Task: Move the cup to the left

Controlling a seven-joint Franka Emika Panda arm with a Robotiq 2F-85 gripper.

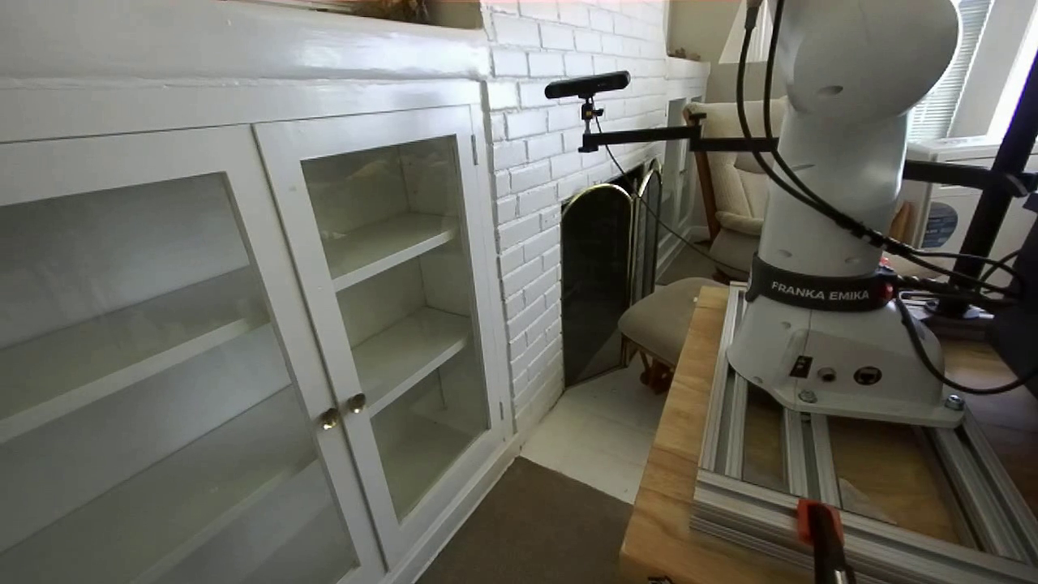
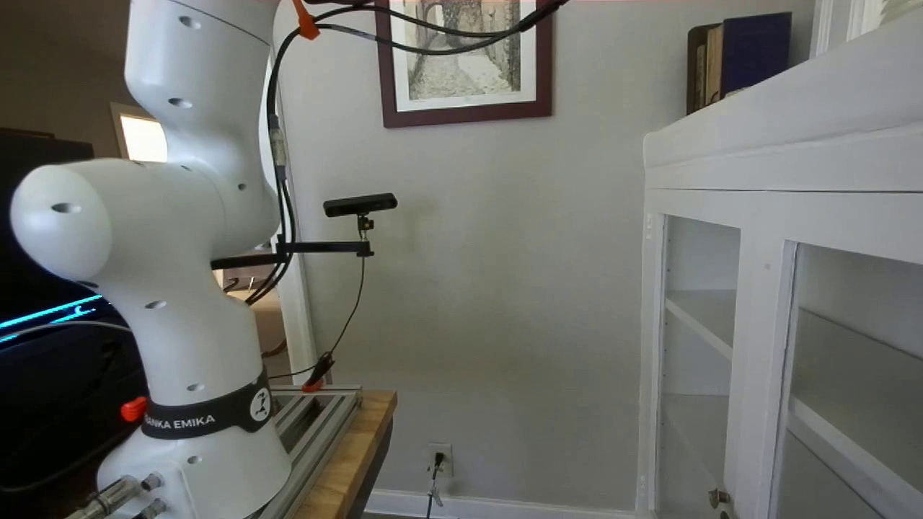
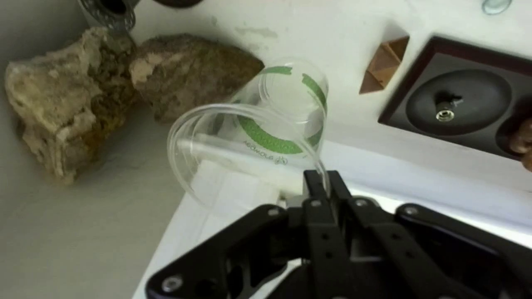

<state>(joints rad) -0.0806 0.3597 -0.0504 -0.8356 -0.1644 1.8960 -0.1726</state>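
- Your gripper [image 3: 325, 179] is closed on the cup [image 3: 268, 137], its two fingers [image 3: 312, 185] pinching the rim's edge.
- The cup lies just ahead of the fingertips, its body off to the left of them in the wrist view, over the white ledge [image 3: 343, 25].
- Its long axis runs from the near rim to the base, farther off and up to the right; whether the base touches the ledge, you can't tell.
- The brown rock [image 3: 189, 74] is on the cup's left in that view, the copper piece [image 3: 383, 64] on its right. If the rock's side is your "left", a lift looks wiser than a slide.
- Held by one edge, the cup could swing, so go gently.
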